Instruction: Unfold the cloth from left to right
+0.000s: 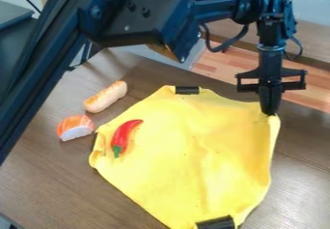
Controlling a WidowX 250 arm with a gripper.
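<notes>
The gripper [269, 113] hangs down at the right, its tips together at the upper right corner of the yellow cloth [187, 160]. That corner is pinched between the fingers. The cloth lies spread over the middle of the table, with soft wrinkles on its right half and a small fold at its left edge. Black clips or bands hold its top edge and its bottom edge. A red chili pepper [124, 137] with a green stem rests on the left part of the cloth.
Left of the cloth, on the brown table [38, 184], lie a piece of salmon sushi [75, 127] and a bread roll [105, 97]. The thick arm crosses the upper left, above the table.
</notes>
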